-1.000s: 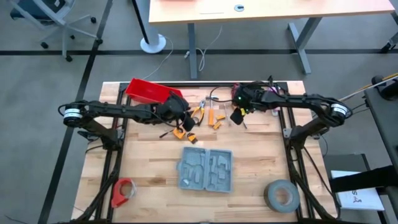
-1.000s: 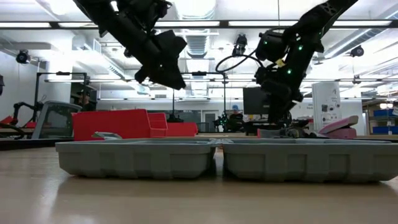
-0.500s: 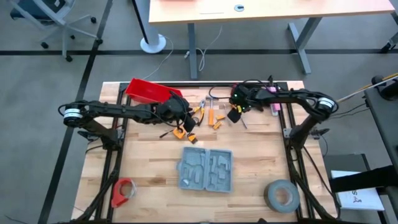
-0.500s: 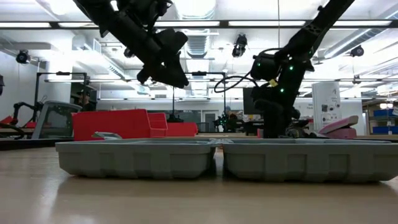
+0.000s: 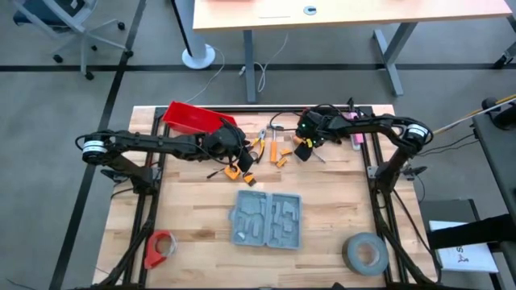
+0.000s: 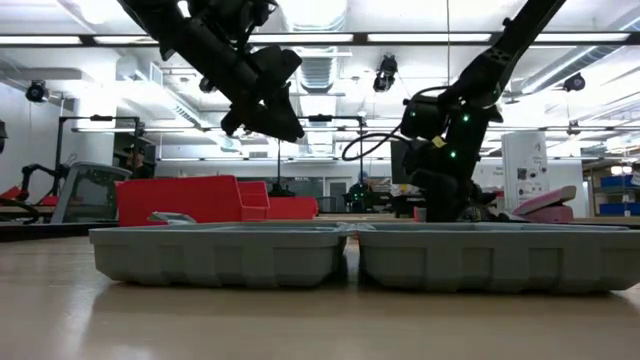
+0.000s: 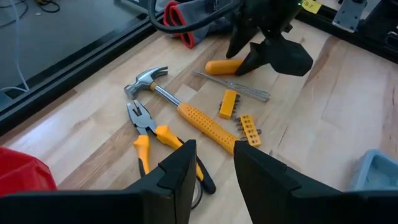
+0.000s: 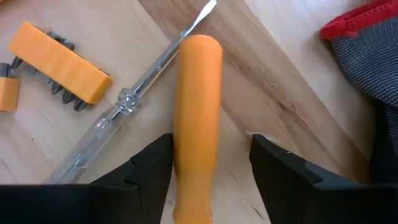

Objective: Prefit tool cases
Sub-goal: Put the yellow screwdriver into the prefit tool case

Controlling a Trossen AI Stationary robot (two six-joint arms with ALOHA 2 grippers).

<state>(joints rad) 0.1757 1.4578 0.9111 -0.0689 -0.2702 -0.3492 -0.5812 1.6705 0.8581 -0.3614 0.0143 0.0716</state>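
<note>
Wooden slats make up the desk (image 5: 193, 209), pale and grained, with a grey floor around it. On it the case (image 5: 267, 217) lies open and flat, grey-blue moulded plastic with shaped recesses that look unfilled, well apart from both sets of jaws and nearer the desk's near edge than either.

Over the last second the right jaws (image 5: 302, 147) have come down and in toward the tool scatter and opened out. They now stand wide astride an orange handle (image 8: 198, 118), one finger on each side, neither clearly pressing it (so nothing is held yet). That reads as the approach to a first pick; closing and lifting would be next, then the carry to the case.

The handle is smooth, round and glossy. Just beside it, outside one jaw, lies a clear-handled screwdriver (image 8: 124, 106) with a flat steel tip, and past that an orange bit holder (image 8: 59, 62), blocky, with short steel bits.

The left jaws (image 7: 211, 165) have not moved; they hover partly open and empty above a hammer (image 7: 180, 106) with a dimpled orange grip and pliers (image 7: 152, 134) with orange-sleeved handles.
</note>
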